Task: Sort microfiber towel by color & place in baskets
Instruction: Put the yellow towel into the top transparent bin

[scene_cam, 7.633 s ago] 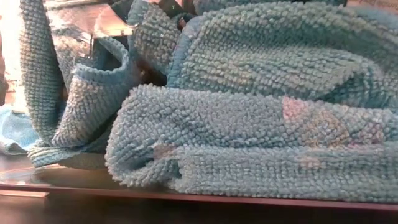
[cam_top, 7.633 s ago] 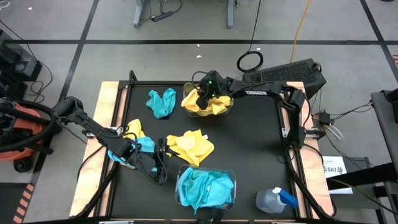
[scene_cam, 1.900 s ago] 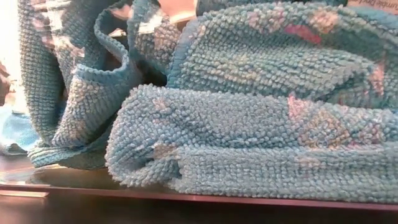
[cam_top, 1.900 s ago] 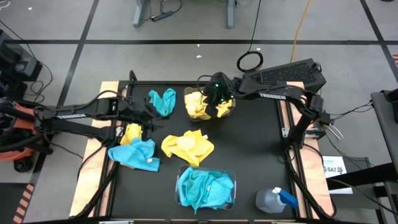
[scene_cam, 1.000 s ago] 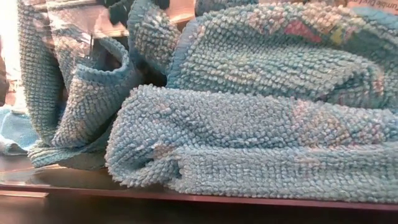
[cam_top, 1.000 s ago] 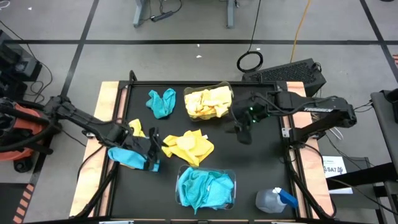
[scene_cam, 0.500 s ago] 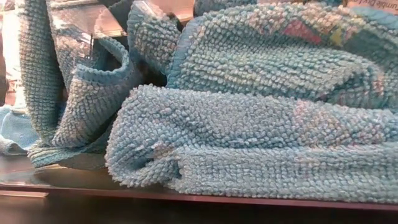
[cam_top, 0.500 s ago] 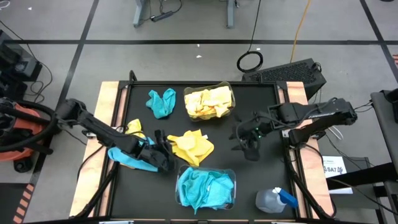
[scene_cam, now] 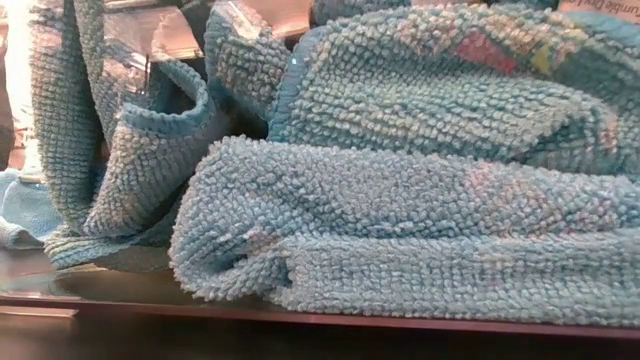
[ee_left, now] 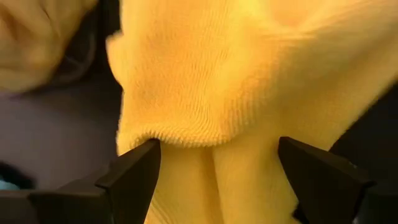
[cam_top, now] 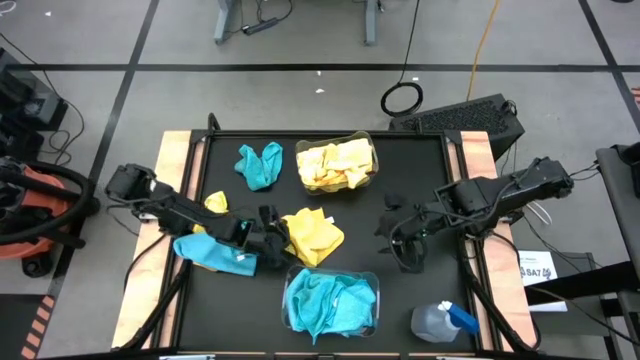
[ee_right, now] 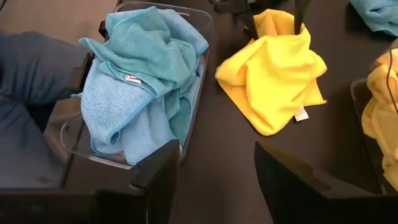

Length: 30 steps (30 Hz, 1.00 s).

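High view: left gripper [cam_top: 272, 236] at the loose yellow towel [cam_top: 312, 236], mid-table; yellow-filled basket [cam_top: 337, 165] at the far edge, blue-filled basket [cam_top: 331, 300] near; right gripper [cam_top: 397, 240] hovers apart. Left wrist view: fingers [ee_left: 132, 172] spread wide astride a yellow fold – not clamped. Right wrist view: fingers [ee_right: 158, 171] parted (nothing held).

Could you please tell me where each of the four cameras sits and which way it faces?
High: overhead, straight down on the table; both arms show.
Low: at table height, filled by blue towels; no arm shows.
Left wrist: on the left tool, open around the loose yellow towel.
Right wrist: past the right tool toward the blue-towel basket.
Shared: the yellow towel, in high and both wrist views.
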Tool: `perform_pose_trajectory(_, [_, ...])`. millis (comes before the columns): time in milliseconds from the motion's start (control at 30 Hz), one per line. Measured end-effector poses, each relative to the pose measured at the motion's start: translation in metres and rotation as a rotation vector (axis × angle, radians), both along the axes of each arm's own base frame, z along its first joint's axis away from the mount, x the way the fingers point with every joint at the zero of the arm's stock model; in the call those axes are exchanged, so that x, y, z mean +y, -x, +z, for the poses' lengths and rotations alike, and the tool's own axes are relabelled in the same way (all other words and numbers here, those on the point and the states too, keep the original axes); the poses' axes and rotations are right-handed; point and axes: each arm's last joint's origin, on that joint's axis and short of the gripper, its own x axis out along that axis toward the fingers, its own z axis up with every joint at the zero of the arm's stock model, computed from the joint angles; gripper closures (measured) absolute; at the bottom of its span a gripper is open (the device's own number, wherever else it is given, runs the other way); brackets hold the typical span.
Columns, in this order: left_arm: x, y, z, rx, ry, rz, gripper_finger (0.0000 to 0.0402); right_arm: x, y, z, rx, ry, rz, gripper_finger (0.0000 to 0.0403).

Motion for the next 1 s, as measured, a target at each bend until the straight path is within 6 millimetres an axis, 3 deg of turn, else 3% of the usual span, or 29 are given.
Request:
perform_pose_trajectory(233, [0.020,-0.011,-0.022,0.074,0.075,0.040,0.0084,0.015,0.006,0.000,-0.003,0.006,-0.013,0.0202])
perform_pose_trajectory(367, [0.026,-0.016,-0.028,0.076,0.123,0.040,0.0117,0.022,0.009,0.000,-0.007,0.014,-0.021,0.0202])
perform_pose_trajectory(500, [0.031,-0.017,-0.028,0.087,0.186,-0.004,0.0192,0.028,0.012,0.000,-0.007,0.005,-0.021,0.0202])
perform_pose_trajectory(667, [0.032,-0.018,-0.029,0.107,0.236,-0.080,0.0345,0.035,0.015,0.000,-0.019,0.018,-0.032,0.0202])
perform_pose_trajectory(733, [0.032,-0.017,-0.028,0.109,0.228,-0.096,0.0382,0.038,0.017,0.000,-0.020,0.017,-0.030,0.0202])
perform_pose_trajectory(1000, [0.035,-0.005,-0.004,0.096,0.172,-0.097,0.0391,0.048,0.023,0.000,-0.036,0.023,-0.049,0.0202])
